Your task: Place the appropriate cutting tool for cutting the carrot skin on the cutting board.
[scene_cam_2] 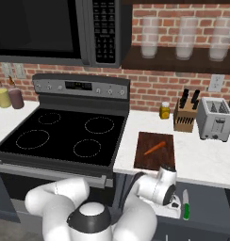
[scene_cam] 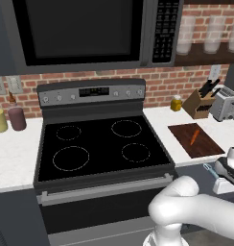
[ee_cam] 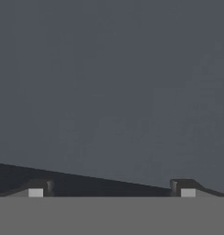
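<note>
The cutting board lies on the white counter right of the stove. On it rests the orange carrot. A slim peeler lies below counter level in what looks like an open drawer, in front of the board. My gripper hangs low beside the peeler, just to its right in the left base view, apart from it. In the hand view my gripper is open, its fingertips spread wide over a plain dark grey surface, with nothing between them.
Behind the board stand a tan knife block, a toaster and a small yellow jar. The black stovetop lies left of the board. Two bottles stand at far left.
</note>
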